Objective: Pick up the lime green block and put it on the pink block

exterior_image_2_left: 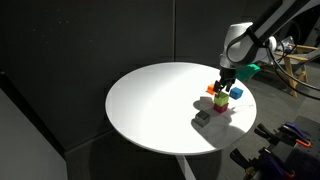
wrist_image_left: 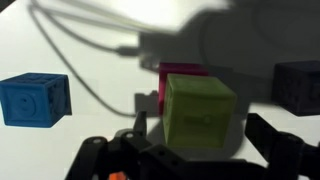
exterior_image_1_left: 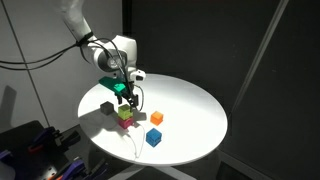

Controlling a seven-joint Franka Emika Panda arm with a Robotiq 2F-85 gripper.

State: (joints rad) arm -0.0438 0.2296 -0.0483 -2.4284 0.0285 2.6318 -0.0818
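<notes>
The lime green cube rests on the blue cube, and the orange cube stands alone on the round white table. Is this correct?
Not quite: the small lime green cube rests on the small magenta-pink cube, not the blue cube, which stands alone, as an exterior view shows. The orange cube does stand alone on the round white table.

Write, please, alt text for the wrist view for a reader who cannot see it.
A lime green block fills the centre, overlapping a pink block behind it, between the open gripper's dark fingers at the bottom edge. On the white table, a blue block lies to the left and a dark block at the right edge.
</notes>
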